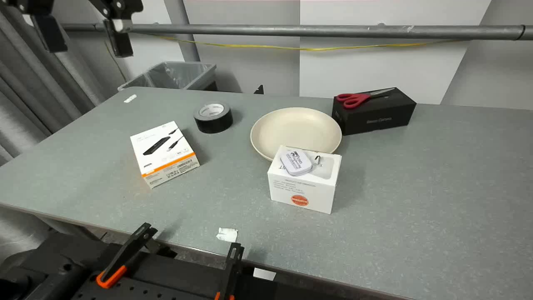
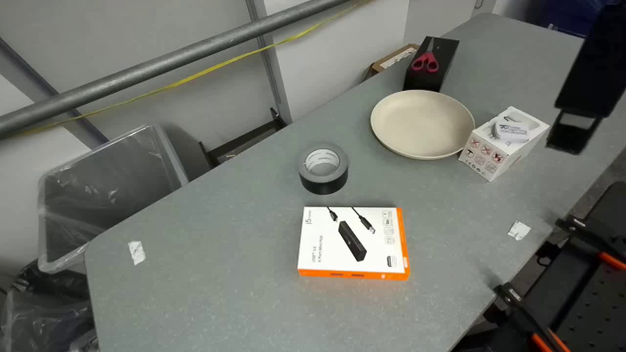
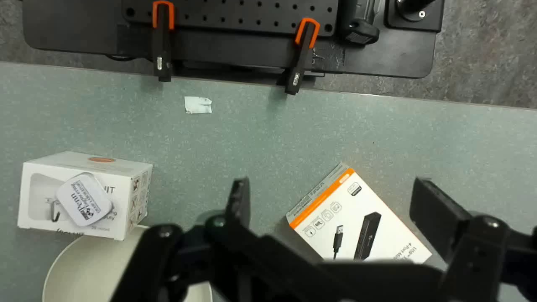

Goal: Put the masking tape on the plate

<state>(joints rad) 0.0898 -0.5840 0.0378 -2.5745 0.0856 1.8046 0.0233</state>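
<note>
Your gripper [image 1: 88,46] hangs above the table [image 1: 233,183], spread wide and holding nothing, probably to straddle the masking tape [image 1: 214,123]. On the near side, a white box [image 1: 302,189] bearing a tin [image 1: 296,162] stands at the rim of the plate [image 1: 295,129], touching or nearly so; lowering from beyond it looks safer. The hub box [image 1: 166,152] lies flat, likely easy to pass over. Farther on, the tape rests flat on the table, hole up, offering you its outer wall; the plate, beside it but apart, should hold it with its raised rim. Farthest, red scissors [image 1: 352,100] lie on a black box [image 1: 377,118].
</note>
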